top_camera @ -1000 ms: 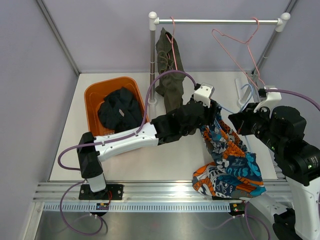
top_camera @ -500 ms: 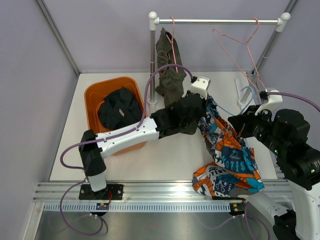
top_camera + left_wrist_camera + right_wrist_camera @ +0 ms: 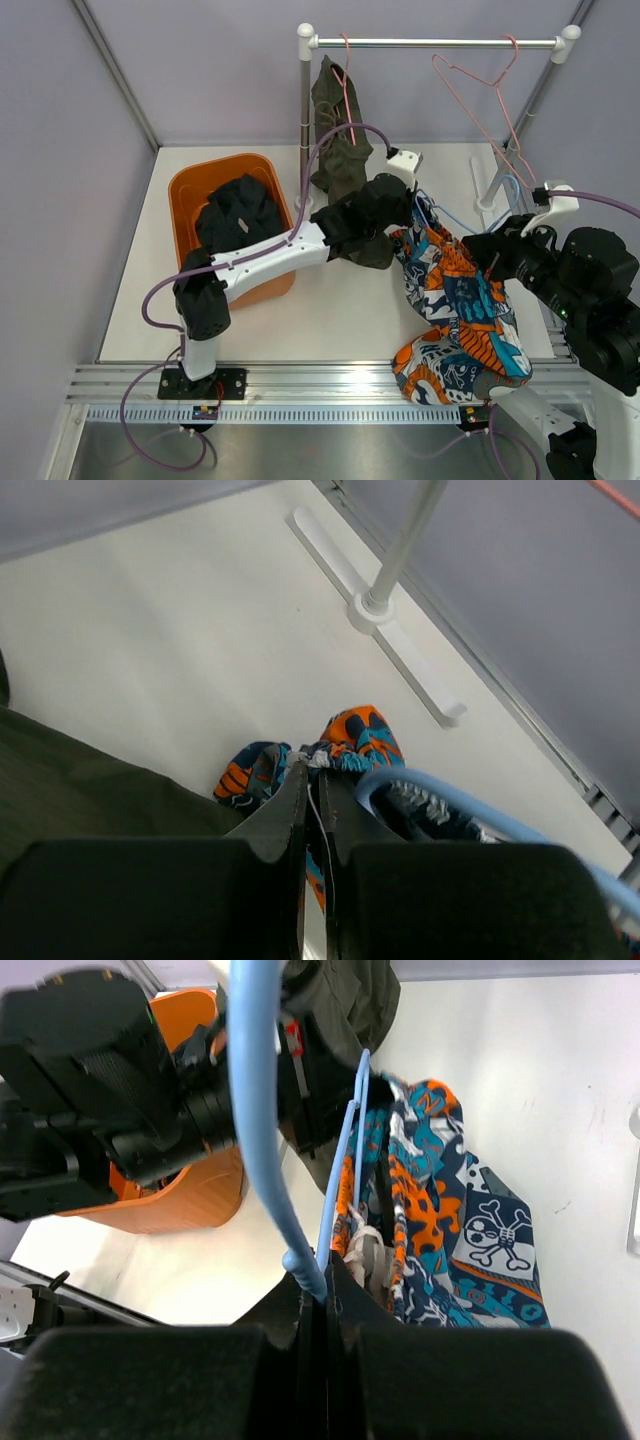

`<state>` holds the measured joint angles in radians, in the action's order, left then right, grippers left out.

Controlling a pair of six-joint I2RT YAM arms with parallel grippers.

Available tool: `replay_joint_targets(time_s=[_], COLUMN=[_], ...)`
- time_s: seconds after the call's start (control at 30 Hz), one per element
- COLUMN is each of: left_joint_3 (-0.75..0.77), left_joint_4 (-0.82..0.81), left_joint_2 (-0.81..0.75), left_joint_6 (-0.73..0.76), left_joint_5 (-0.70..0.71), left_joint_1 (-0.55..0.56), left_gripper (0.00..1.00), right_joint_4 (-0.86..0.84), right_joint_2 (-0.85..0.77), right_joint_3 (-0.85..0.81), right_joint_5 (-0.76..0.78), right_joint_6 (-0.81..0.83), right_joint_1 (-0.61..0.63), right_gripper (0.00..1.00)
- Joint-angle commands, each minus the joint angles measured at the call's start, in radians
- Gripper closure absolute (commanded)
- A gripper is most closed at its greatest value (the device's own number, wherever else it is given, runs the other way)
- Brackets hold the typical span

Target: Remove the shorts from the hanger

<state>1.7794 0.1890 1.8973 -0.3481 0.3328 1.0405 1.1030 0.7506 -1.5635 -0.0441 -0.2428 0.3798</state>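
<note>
The shorts (image 3: pixel 455 310), patterned in blue, orange and white, hang from a blue hanger (image 3: pixel 447 220) between my two arms, and their lower part lies bunched on the table. My left gripper (image 3: pixel 413 205) is shut on the shorts' upper edge; the left wrist view shows cloth (image 3: pixel 355 735) pinched at the tips of the left gripper (image 3: pixel 312 768), with the hanger (image 3: pixel 440 795) beside it. My right gripper (image 3: pixel 480 248) is shut on the hanger. In the right wrist view the right gripper (image 3: pixel 326 1282) clamps the blue wire (image 3: pixel 255 1110), with the shorts (image 3: pixel 440 1200) draped beyond.
An orange bin (image 3: pixel 185 190) holding black clothes stands at the left. A dark green garment (image 3: pixel 340 140) hangs on a pink hanger from the rack rail (image 3: pixel 430 43). An empty pink hanger (image 3: pixel 480 80) hangs at the right. The rack post's foot (image 3: pixel 375 602) is close by.
My left gripper closed on the shorts' upper edge and drew down and left toward the rack. The shorts stretched out, and the right arm shifted slightly right.
</note>
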Motion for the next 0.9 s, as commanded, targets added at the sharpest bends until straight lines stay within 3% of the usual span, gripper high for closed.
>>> replay_joint_targets(time_s=[0.0,0.3,0.5,0.73,0.83,0.87], left_joint_3=[-0.098,-0.438,-0.535,-0.617,-0.638,-0.627], left_joint_4=[-0.054,-0.094,-0.046,0.073,0.095,0.115], left_joint_2=[-0.075,-0.435,-0.624,-0.808,-0.895,-0.915], left_joint_6=[0.026,0.144,0.273,0.307,0.299,0.294], left_joint_5=[-0.02,-0.06,0.066,0.045,0.125,0.238], left_joint_1=[0.021,0.275,0.508,0.619,0.638,0.639], left_gripper=[1.0,0.99,0.96,0.96,0.94,0.94], right_joint_4=[-0.015,-0.12,-0.239,-0.327,-0.331,-0.33], right_joint_2=[-0.014,-0.008,0.045,0.133,0.159,0.162], right_joint_3=[-0.012,0.075,0.115,0.122,0.1,0.094], right_joint_5=[0.003,0.162,0.187,0.247,0.25,0.248], right_joint_6=[-0.012,-0.015,-0.03,-0.03,-0.029,-0.026], right_joint_1=[0.008,0.007,0.008,0.007,0.007,0.008], right_gripper=[1.0,1.0,1.0,1.0,1.0,1.0])
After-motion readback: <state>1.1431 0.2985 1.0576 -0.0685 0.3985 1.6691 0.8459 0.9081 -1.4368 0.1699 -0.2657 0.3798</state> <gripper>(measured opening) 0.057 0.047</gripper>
